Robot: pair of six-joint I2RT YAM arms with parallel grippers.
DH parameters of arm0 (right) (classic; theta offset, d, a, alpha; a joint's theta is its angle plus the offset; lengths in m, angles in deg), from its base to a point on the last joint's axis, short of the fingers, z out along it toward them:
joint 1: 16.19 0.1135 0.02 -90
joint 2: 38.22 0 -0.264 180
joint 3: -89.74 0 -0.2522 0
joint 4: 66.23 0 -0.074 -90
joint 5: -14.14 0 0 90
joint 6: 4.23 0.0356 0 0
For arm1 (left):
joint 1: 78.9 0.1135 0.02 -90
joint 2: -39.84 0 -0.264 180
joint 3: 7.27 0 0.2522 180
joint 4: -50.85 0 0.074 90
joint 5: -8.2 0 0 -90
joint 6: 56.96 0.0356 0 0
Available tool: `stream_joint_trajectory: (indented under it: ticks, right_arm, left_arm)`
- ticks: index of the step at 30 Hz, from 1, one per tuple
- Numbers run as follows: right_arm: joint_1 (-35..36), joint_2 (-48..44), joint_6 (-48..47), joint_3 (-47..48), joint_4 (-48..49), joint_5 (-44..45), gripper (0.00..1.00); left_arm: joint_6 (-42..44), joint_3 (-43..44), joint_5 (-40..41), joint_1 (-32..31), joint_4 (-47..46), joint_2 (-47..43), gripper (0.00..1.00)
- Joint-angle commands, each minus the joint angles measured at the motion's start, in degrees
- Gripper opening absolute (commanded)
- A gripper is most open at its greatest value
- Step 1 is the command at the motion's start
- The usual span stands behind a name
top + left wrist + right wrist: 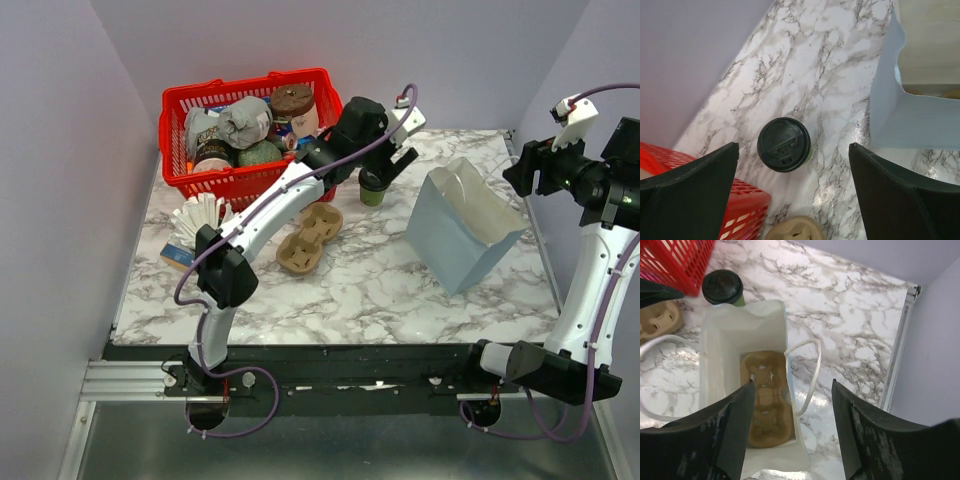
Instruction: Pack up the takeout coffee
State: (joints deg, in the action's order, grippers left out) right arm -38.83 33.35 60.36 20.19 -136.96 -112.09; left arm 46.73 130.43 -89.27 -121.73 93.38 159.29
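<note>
Two arms alike, left arm point(268, 205) and right arm point(598, 290): white rounded link shells between bulky black joint housings, thin purple cables point(179, 287) looping alongside, white connector clips point(573, 110) near the wrists, broad matte-black jaws, the right pair scuffed whitish.

I see desk point(380, 285) white with grey marble swirls | basket point(238, 186) red | coffee cup point(372, 195) green | lid point(783, 144) black | bag point(455, 240) light blue | cup carrier point(310, 238) brown | walls point(60, 150) pale purple
</note>
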Motion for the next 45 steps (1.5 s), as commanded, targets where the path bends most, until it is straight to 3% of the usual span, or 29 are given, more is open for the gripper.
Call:
stream_joint_trajectory:
  ticks: [1, 5, 8, 12, 17, 25, 31, 36, 45]
  right_arm:
    - [-0.48, 0.24, 3.43, 2.36, 0.19, -4.63, 0.72]
    - [-0.39, 0.68, 8.34, 3.51, 0.98, -8.85, 0.74]
    - [-0.04, 0.41, 9.67, 3.16, 1.07, -12.20, 0.76]
    - [0.40, -0.64, 9.50, 1.93, 0.46, -13.08, 0.77]
    - [0.48, -3.36, 9.59, -0.96, 0.28, -14.39, 0.77]
    - [0.48, -8.02, 9.59, -5.19, -0.51, -15.45, 0.78]
    - [0.48, -8.82, 9.06, -6.51, -0.95, -15.01, 0.78]
    - [0.48, -8.29, 9.32, -7.74, -0.51, -15.10, 0.78]
    - [0.48, -7.15, 10.47, -8.35, 0.54, -16.07, 0.78]
  left_arm:
    - [2.82, 2.43, -2.72, 0.46, 7.07, -0.73, 0.99]
    - [9.14, 16.29, -3.61, 0.90, 23.82, 6.39, 0.99]
    - [12.93, 18.45, -0.99, 0.99, 26.68, 9.74, 0.99]
    - [13.29, 15.54, 1.05, 1.95, 21.77, 10.26, 0.99]
    - [5.57, 21.07, -0.62, 4.15, 18.69, 14.48, 0.99]
    - [-3.85, 20.99, -5.37, 7.14, 11.13, 18.00, 0.99]
    - [-1.93, 18.36, -5.63, 6.45, 6.74, 18.53, 0.99]
    - [1.25, 17.02, -0.90, 4.51, 3.31, 18.96, 0.99]
    - [-1.55, 15.19, 5.88, 3.01, -1.53, 20.19, 0.99]
